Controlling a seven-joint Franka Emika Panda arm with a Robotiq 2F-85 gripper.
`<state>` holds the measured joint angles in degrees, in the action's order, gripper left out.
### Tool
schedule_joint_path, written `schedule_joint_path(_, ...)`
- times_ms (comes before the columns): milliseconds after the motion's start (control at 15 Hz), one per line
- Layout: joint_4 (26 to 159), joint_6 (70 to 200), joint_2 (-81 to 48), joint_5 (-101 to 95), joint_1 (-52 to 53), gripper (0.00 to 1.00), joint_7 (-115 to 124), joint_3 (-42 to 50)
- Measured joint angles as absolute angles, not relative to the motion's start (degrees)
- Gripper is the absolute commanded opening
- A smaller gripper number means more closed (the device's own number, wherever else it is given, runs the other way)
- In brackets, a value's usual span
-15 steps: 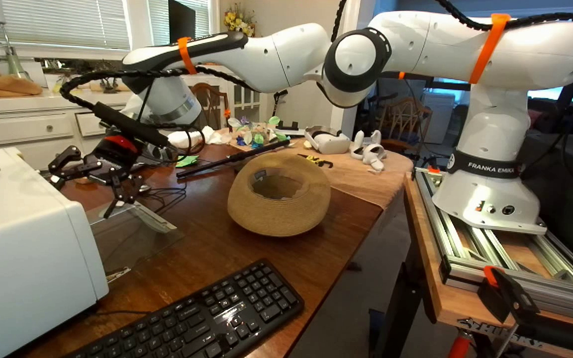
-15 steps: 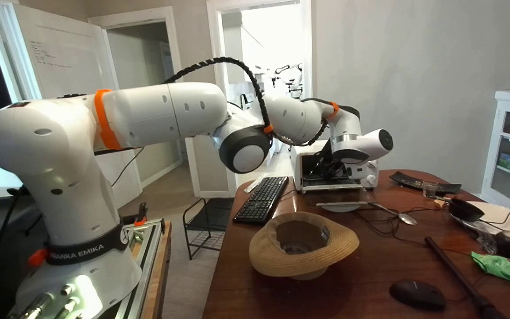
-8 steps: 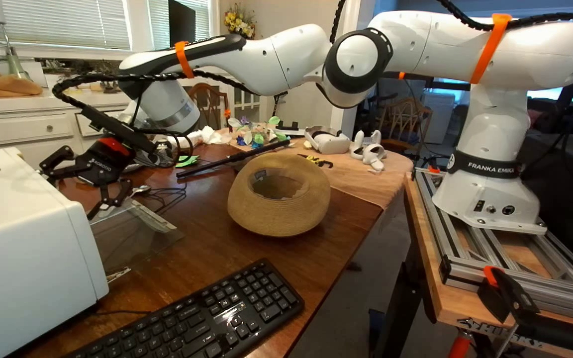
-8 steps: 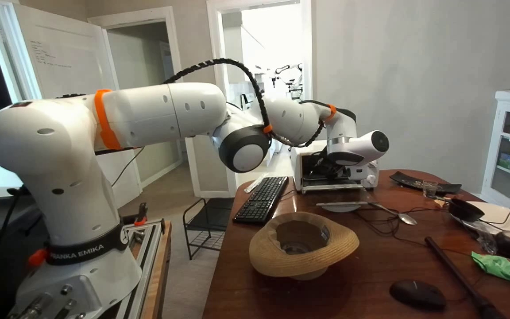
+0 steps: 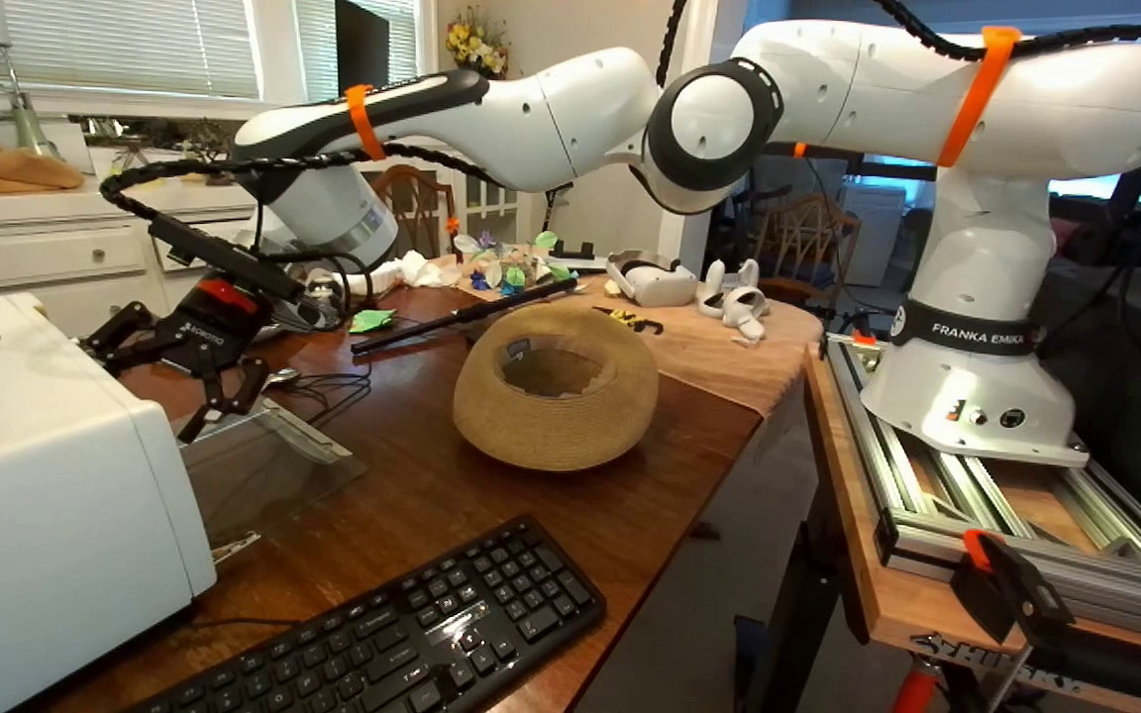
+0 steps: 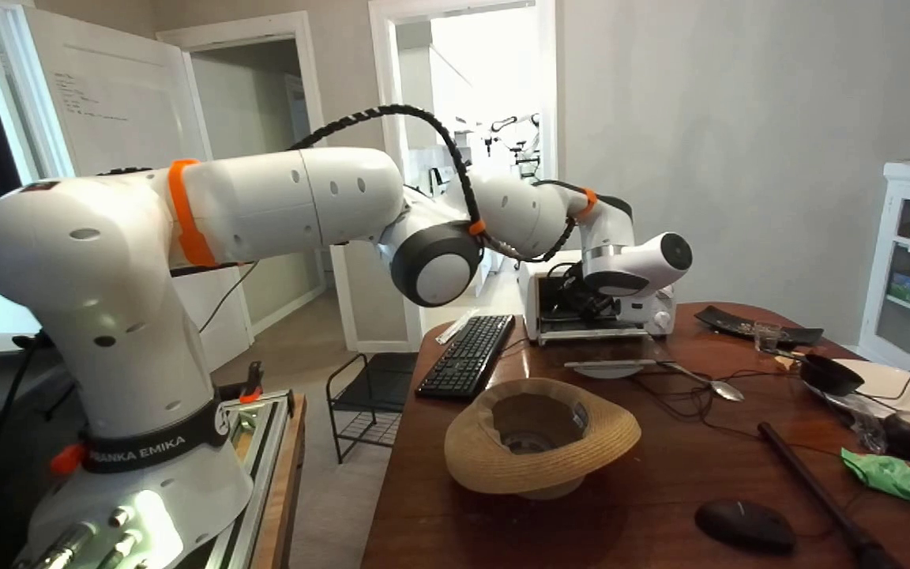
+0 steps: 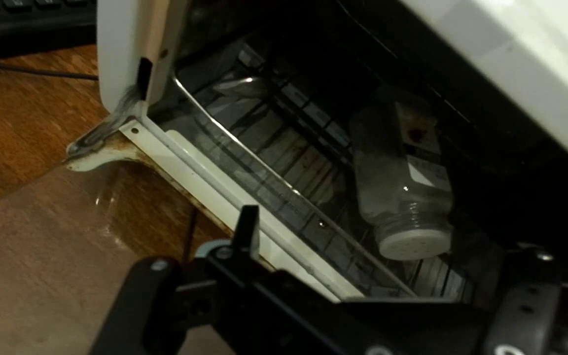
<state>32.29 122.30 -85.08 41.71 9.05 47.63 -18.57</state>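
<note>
And here we are at the mouth of the white toaster oven (image 5: 65, 515), the hand (image 5: 140, 388) spread wide, nothing gripped! Both exterior views give us a straw hat (image 5: 570, 426), crown down on the bench (image 5: 412, 475) and outside the wrist view's frame, plus the black keyboard (image 6: 469, 356), whose edge the wrist view just catches. But the goods show in the wrist view alone: looking right inside, there's the jar (image 7: 382, 182), lying on the wire rack (image 7: 295, 191), beyond and between the parted fingers (image 7: 247, 229). What a look at it: see-through walls, cloudy in this gloom, ridged rings at the neck, a pale lid (image 7: 414, 245) turned out toward the opening, and label patches (image 7: 428, 173) along its side, one bearing a dark reddish spot (any print is too dim to read from here).
</note>
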Motion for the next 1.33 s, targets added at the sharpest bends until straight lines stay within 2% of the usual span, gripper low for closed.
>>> schedule_joint_path(600, 32.3, 122.6, -85.1, 41.7, 10.9, 1.0, 60.5, -18.2)
schedule_joint_path(1333, 33.7, 130.5, -85.1, 41.8, 11.8, 1.0, 67.4, -18.2)
